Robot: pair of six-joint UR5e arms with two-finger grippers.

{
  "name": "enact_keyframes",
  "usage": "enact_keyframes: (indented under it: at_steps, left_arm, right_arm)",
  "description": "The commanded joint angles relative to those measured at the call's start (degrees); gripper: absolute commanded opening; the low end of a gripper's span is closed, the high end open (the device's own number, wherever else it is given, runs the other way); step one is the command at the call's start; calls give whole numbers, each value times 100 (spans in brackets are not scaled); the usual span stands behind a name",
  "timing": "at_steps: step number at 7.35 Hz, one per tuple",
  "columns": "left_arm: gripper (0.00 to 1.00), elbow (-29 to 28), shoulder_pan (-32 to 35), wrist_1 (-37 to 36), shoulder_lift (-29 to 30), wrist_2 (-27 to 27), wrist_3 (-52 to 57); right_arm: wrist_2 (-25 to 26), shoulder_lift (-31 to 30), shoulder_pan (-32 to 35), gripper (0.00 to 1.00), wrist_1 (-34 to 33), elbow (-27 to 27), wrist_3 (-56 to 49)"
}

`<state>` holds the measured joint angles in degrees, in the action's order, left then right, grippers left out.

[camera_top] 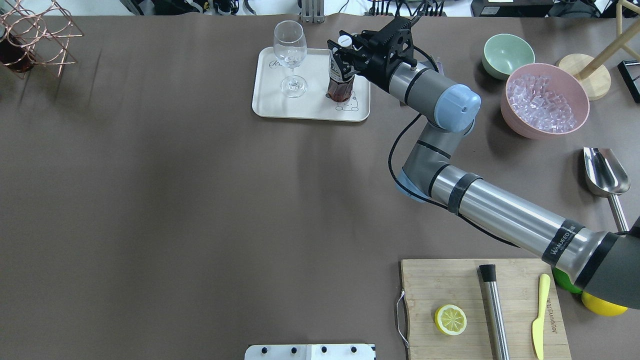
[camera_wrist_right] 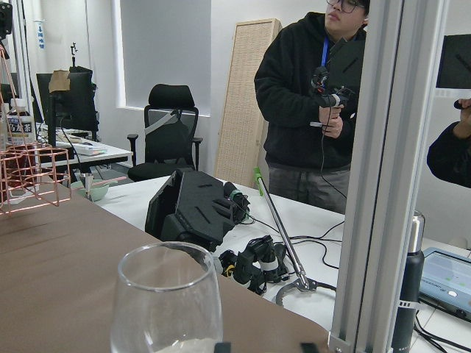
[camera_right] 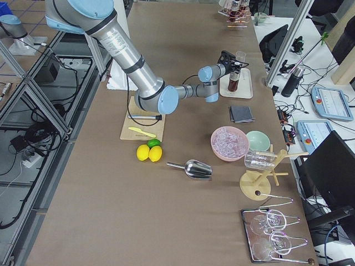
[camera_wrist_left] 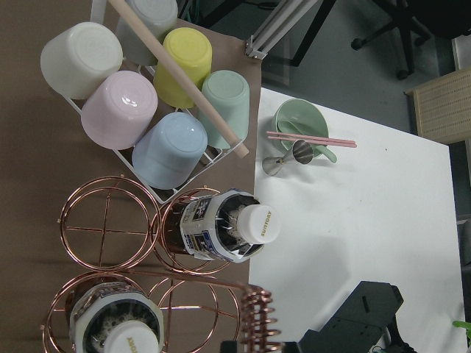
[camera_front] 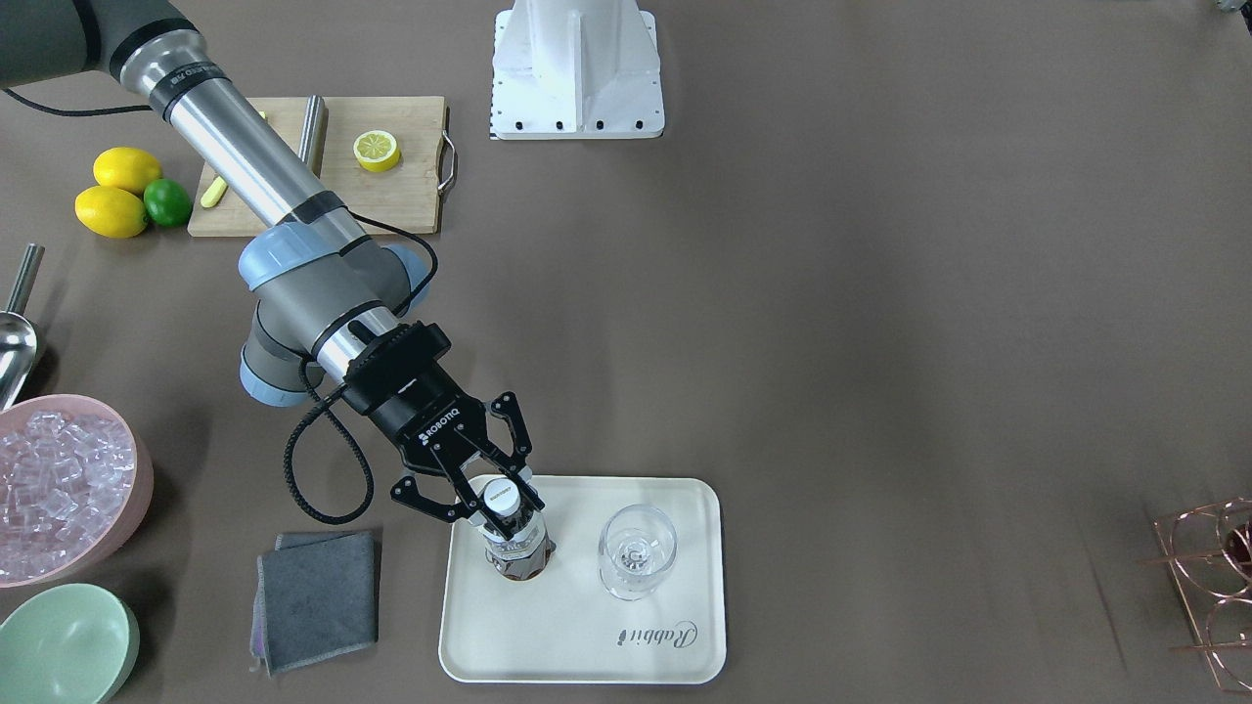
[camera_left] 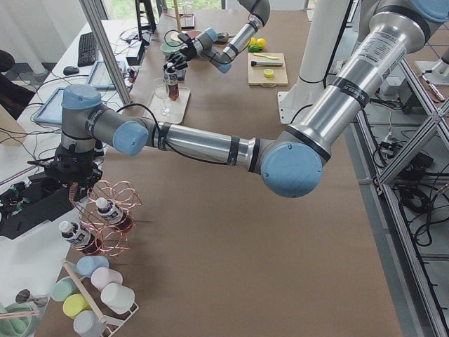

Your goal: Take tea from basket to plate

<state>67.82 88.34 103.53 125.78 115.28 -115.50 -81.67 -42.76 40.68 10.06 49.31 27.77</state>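
Observation:
A tea bottle [camera_front: 518,548] with a white cap stands upright on the cream plate [camera_front: 587,645], on the bear drawing [camera_top: 346,104]. My right gripper [camera_front: 504,513] comes down on it at a slant, and its fingers are closed on the neck under the cap. The copper wire basket [camera_top: 35,35] is at the table's far left corner and holds two more tea bottles [camera_wrist_left: 228,228]. My left gripper [camera_left: 70,172] hangs just above the basket. It shows only in the exterior left view and, just the fingertips, at the bottom edge of the left wrist view, so I cannot tell if it is open or shut.
A wine glass [camera_front: 636,552] stands on the plate close beside the bottle. A grey cloth [camera_front: 318,596], the pink ice tub [camera_front: 59,489] and a green bowl [camera_front: 64,645] lie on the right arm's side. A cutting board [camera_front: 391,176] with a lemon half is near the base.

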Motion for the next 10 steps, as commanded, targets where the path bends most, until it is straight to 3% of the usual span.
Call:
enact_keyframes:
  at_steps: [1,2,3,5,6,7,9,10]
  left_arm:
    - [0,118,-229,-44,-10,-6,-263]
    - [82,127,-368,0,-10,-23,-202]
    - [97,144,-457,1,-19,-49,-245]
    - [98,223,-476,1,-1,-50,-228]
    - [98,467,-406,-60,-140,11,-158]
    - [97,800,-327,0,-507,160,34]
    - [97,1433,-125,-244,-1079,948,832]
    - [96,1906,24,-646,-1335,1187,1401]
  right_arm:
    - [2,-22,-16,0,40,0,9]
    - [2,-22,-16,0,40,0,17]
    - [2,-22,1,0,31,17,26]
    - [63,-22,98,78,-22,35,52]
    - [54,-31,98,98,-22,70,53]
    - [54,-31,107,99,-22,70,53]
    - [2,-39,185,100,-30,184,140]
    - [-294,-48,378,100,-257,350,140]
